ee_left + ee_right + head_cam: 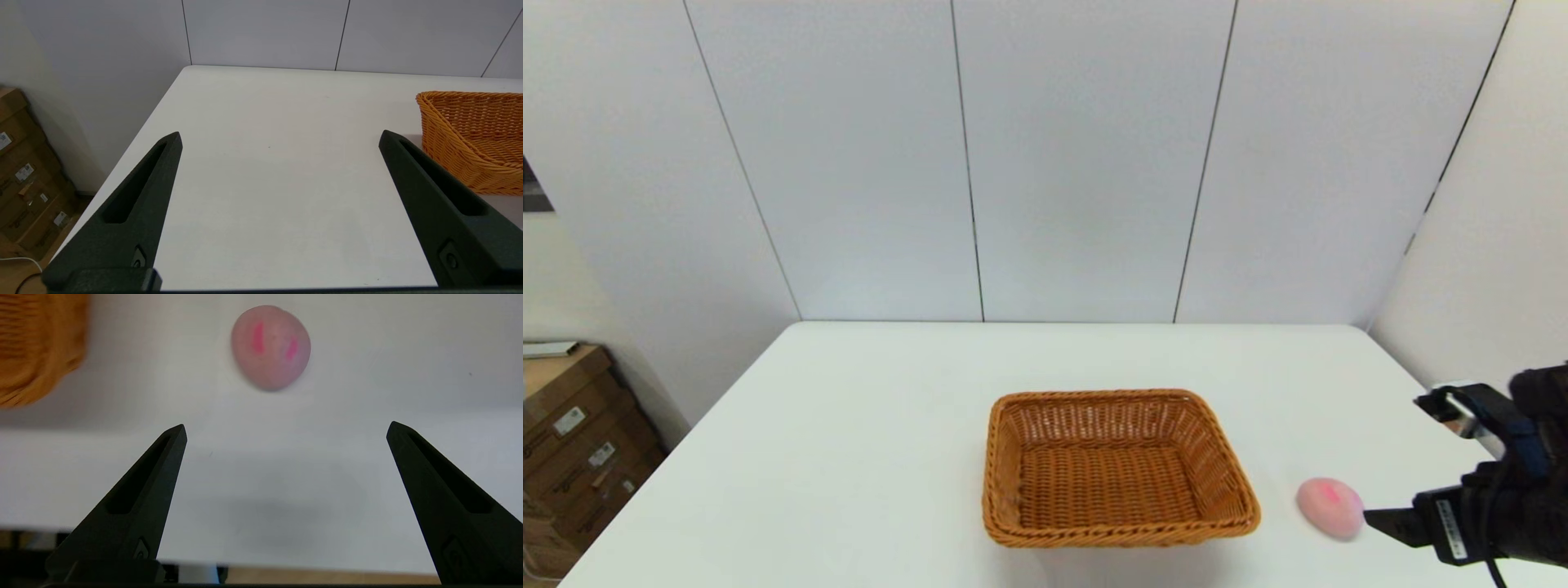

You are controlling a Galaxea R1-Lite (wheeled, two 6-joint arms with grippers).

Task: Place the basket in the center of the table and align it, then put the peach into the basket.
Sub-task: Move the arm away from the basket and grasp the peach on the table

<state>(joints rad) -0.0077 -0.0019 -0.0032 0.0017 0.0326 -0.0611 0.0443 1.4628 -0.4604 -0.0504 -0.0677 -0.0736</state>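
Sitting on the white surface (866, 425) near its front edge, the peach (1330, 507) is lying just to the right of the basket (1116, 467), apart from it and not yet inside. The basket is resting roughly in the middle of the surface with its sides running about square to the edges, so the centring and aligning part of the job is looking done, and the fruit is what is waiting. That is likely why the right pincer (286, 430) is reaching in from the right side with its two black fingers (151, 486) spread wide and released, holding nothing: the peach is lying ahead of the tips and roughly centred in the gap, a sensible line-up for closing on a round thing that could roll. In the head view one fingertip is showing just beside the fruit, though whether it is touching is hard to tell. The left pincer (280, 136) is hanging over the bare left part of the surface, also spread and empty, with the basket off to its side, probably idling out of the way. Counting up: one peach, one basket, two pincers, and cardboard boxes (572, 441) stacked beyond the left edge.
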